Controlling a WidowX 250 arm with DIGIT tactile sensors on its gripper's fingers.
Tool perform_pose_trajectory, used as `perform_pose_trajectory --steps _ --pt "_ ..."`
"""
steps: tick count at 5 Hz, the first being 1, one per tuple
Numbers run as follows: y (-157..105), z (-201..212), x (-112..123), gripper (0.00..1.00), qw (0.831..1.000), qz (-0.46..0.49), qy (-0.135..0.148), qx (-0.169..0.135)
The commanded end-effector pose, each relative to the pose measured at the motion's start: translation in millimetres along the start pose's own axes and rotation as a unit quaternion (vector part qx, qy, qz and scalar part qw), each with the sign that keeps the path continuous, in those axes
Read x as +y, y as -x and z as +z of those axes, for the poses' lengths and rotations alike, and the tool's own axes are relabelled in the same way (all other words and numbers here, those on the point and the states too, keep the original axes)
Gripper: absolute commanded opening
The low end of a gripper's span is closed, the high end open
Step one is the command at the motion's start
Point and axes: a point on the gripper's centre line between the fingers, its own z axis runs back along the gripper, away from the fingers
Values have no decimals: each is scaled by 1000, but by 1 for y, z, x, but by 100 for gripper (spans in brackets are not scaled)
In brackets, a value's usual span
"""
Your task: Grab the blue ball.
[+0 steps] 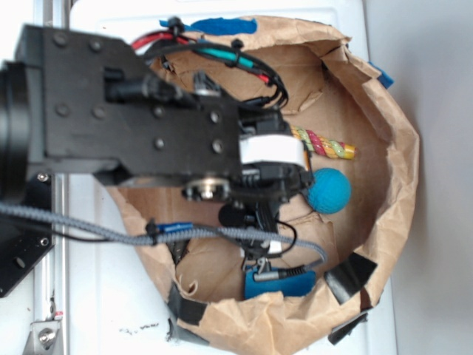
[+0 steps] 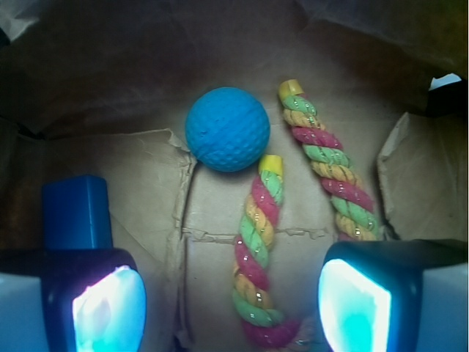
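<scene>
The blue ball (image 1: 328, 190) (image 2: 227, 129) lies on the brown paper floor of the paper-lined bin (image 1: 395, 148), a teal dimpled sphere. In the wrist view it sits ahead of my gripper (image 2: 231, 304), well beyond the fingertips and slightly left of centre. My gripper is open, its two glowing pads (image 2: 108, 308) wide apart. Only the striped rope toy (image 2: 258, 257) lies on the floor between them, not gripped. In the exterior view the arm hides the gripper, and the ball shows just right of it.
The rope toy (image 1: 324, 143) bends in a loop, its other leg (image 2: 330, 165) running to the right of the ball. A dark-blue rectangular block (image 2: 76, 213) (image 1: 279, 283) lies at the left. Crumpled paper walls (image 2: 220, 44) rise all around.
</scene>
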Motion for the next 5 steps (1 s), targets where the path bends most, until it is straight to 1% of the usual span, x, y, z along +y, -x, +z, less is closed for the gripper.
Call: perform_pose_trajectory --steps 1,2,3,4,5 --pt "-17 6 -15 100 999 0 -11 -36" --pt "-25 1 -15 100 999 3 -18 -36" --pt "-42 -7 -15 100 999 6 -20 -40" --pt "-57 -15 -16 100 999 13 -35 -35" --pt "-62 -19 -16 100 999 13 -32 -34"
